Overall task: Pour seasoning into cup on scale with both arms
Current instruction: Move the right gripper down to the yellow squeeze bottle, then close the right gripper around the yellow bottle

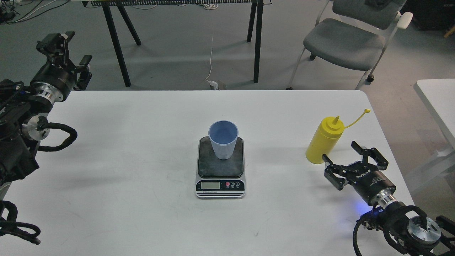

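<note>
Cup (223,140): upright on scale (220,167), ready for weighing. Seasoning (324,140): untouched, just beside spread right gripper (350,159) (left gripper (64,46): cannot tell).

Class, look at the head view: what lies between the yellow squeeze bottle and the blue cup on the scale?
Nothing. In the head view, only bare white table separates the seasoning bottle from the cup on the scale.

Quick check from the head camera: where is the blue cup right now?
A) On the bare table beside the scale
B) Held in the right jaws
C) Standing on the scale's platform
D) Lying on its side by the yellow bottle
C: the cup stands upright on the dark platform of the scale, with neither arm near it.
</note>
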Controlling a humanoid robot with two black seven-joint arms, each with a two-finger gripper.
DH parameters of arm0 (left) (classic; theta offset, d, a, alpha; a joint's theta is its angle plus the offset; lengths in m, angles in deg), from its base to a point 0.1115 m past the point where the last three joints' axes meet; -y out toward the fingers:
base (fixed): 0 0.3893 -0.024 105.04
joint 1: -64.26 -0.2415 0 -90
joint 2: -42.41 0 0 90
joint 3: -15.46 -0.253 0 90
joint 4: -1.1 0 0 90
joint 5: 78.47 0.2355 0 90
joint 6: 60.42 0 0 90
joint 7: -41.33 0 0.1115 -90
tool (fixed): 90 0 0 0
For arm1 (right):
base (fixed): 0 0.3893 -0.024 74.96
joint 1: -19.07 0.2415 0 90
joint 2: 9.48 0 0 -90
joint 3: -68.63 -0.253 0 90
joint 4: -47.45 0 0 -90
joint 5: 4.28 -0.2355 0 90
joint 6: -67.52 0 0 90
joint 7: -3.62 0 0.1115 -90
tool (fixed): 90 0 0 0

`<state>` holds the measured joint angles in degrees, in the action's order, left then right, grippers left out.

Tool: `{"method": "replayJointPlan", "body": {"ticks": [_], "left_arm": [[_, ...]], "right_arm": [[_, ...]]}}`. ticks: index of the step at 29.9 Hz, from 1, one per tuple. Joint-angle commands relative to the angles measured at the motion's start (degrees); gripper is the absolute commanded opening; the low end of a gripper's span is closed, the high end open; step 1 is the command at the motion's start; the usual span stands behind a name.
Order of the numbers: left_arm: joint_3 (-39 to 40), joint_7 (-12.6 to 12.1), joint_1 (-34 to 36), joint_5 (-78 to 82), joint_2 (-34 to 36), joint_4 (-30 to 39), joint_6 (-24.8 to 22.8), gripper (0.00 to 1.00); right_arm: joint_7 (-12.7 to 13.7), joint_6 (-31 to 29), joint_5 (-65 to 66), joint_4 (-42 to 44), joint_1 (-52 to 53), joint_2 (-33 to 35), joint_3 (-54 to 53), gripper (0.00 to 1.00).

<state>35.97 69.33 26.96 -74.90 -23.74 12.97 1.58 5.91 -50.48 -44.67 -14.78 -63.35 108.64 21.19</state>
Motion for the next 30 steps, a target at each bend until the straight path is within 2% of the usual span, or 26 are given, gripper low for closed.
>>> {"method": "replayJointPlan", "body": {"ticks": [1,17,30], "left_arm": [[0.1,0.0,0.1,0.0,0.1,0.0,0.0,0.78],[0.0,0.0,0.1,0.0,0.1,0.0,0.0,0.78],[-0.2,0.0,-0.2,0.0,0.2,-0.1,0.0,0.78]], "right_arm": [[0.0,0.0,0.1,0.9,0.7,-0.3,0.1,0.99],[0.1,0.0,3.7,8.4,5.9,-7.8,-0.3,0.99],[0.1,0.0,3.7,11.8,9.3,-9.7,-0.4,0.98]]}}
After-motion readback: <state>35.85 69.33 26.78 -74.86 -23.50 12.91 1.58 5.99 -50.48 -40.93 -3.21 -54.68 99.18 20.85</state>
